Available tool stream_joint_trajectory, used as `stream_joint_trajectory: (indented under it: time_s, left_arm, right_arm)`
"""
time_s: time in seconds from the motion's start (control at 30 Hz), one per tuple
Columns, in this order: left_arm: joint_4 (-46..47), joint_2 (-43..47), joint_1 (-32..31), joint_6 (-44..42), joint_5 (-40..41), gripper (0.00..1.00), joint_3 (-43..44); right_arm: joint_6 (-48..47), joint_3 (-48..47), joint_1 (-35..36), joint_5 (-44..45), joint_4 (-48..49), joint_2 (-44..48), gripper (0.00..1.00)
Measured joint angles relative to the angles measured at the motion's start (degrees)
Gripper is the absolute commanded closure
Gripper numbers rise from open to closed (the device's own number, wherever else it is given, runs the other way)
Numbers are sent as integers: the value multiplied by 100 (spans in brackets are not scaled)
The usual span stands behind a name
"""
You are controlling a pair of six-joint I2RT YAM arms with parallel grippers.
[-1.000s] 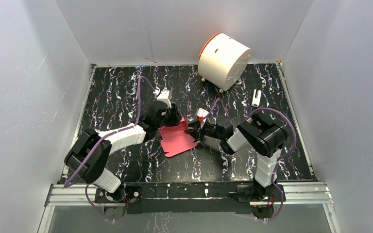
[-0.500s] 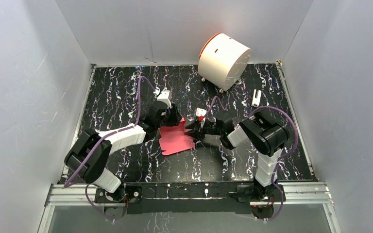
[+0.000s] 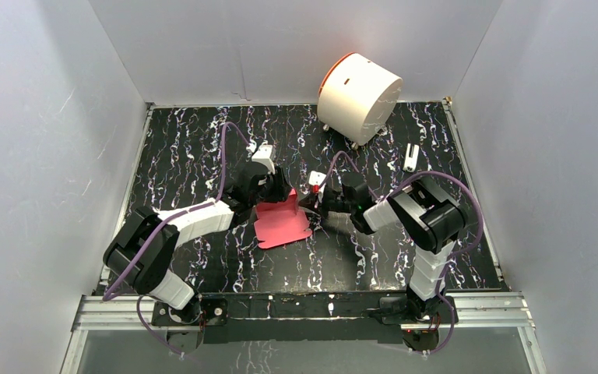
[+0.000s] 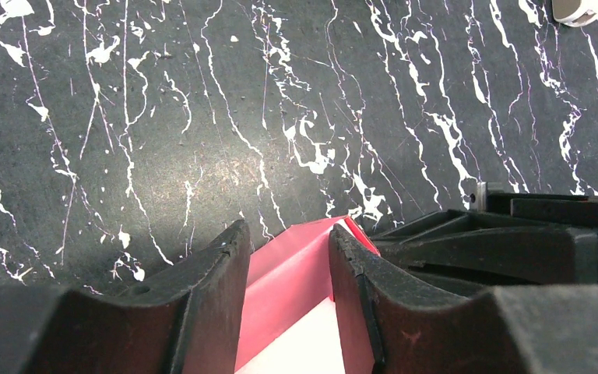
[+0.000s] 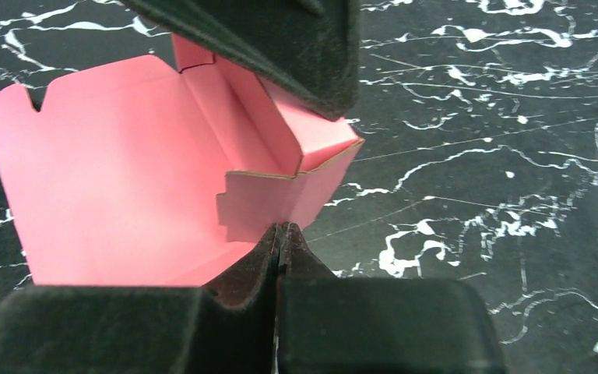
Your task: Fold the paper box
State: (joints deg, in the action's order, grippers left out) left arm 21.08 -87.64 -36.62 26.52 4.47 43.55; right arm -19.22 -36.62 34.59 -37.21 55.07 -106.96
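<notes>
The paper box (image 3: 282, 226) is a pink-red cardboard sheet lying mid-table, its far side and right end folded up. My left gripper (image 3: 274, 193) stands at its far edge, jaws apart. In the left wrist view the left gripper (image 4: 286, 230) straddles a raised red fold of the paper box (image 4: 288, 269) without clamping it. My right gripper (image 5: 280, 227) is shut, its tips against the lower edge of the box's (image 5: 124, 179) upright end flap. A left finger (image 5: 296, 47) hangs over the far wall. In the top view the right gripper (image 3: 311, 204) meets the box's right end.
A large white cylinder with an orange rim (image 3: 358, 95) lies at the back right. A small white part (image 3: 411, 157) lies to its right. White walls enclose the black marbled table (image 3: 187, 148). The right gripper's body (image 4: 498, 241) sits close beside the left fingers.
My right gripper has moved a little at the box's right end and closed against its flap. The flap now stands upright. The left gripper has stayed put.
</notes>
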Motion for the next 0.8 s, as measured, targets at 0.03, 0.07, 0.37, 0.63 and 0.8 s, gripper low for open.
stream_joint_trajectory:
  time_s: [0.03,0.07,0.37,0.63,0.8]
  left_arm:
    - [0,0,4,0,-7,60,0]
    - [0,0,9,0,-20,60,0]
    - [-4,17,9,-15,-70,60,-9]
    - [-4,22,9,-15,-70,60,-13]
    - [-2,22,11,-11,-87,60,-20]
  right_arm:
    - [-4,15,4,120,22,31,88]
    - [0,35,9,205,57,55,84]
    - [199,160,50,520,581,72,63]
    - [407,186,76,367,866,50,56]
    - [581,186,81,332,1134,-94,59]
